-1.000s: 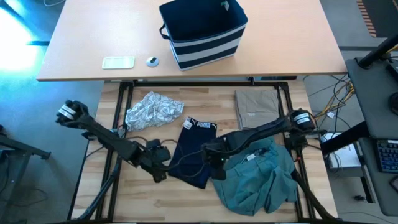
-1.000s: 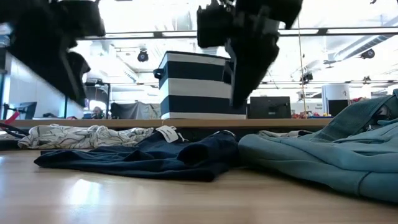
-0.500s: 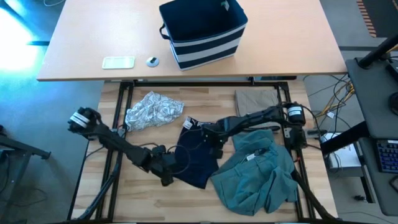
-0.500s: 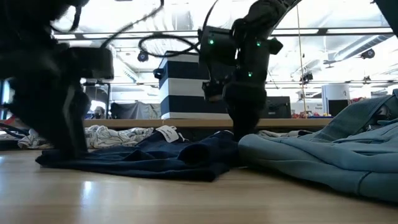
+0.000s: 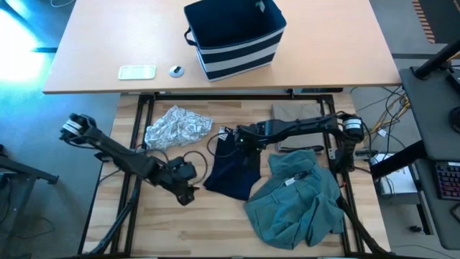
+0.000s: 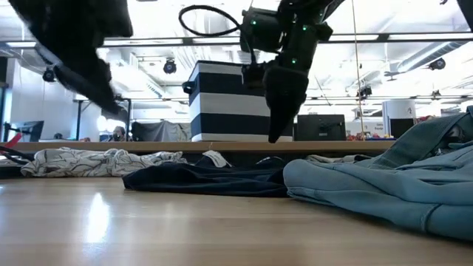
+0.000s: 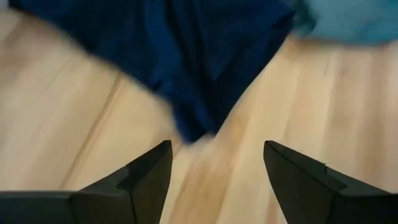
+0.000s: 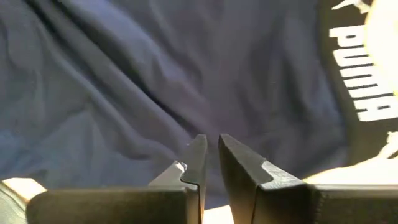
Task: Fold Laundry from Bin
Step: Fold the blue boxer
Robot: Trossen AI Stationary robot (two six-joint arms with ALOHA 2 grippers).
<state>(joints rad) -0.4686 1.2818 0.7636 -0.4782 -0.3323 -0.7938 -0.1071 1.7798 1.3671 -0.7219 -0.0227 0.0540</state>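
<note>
The dark navy garment (image 5: 231, 167) lies flat on the wooden table, its white-printed waistband (image 8: 357, 68) toward the far edge. My right gripper (image 5: 241, 139) hangs shut just above that far end (image 6: 275, 137), with nothing between its fingers (image 8: 211, 142). My left gripper (image 5: 185, 193) stands open (image 7: 214, 149), above bare wood beside the garment's near left corner (image 7: 193, 127). The teal-green garment (image 5: 296, 205) lies crumpled at the near right. At the far right lies the tan one (image 5: 296, 117), at the far left the grey-white patterned one (image 5: 177, 127). The bin (image 5: 234, 34) stands on the far table.
The far tan table also carries a small pale tray (image 5: 136, 72) and a round object (image 5: 176, 70). A dark metal frame (image 5: 215, 93) runs between the two tables. Bare wood shows along the near left (image 5: 144, 230). Cables hang off the right edge (image 5: 381, 129).
My right gripper has travelled from the near side of the navy garment toward the far edge, ending over its waistband. My left gripper dipped to the garment's near left edge and has come back up and away. The garment's left part has drawn in toward the right.
</note>
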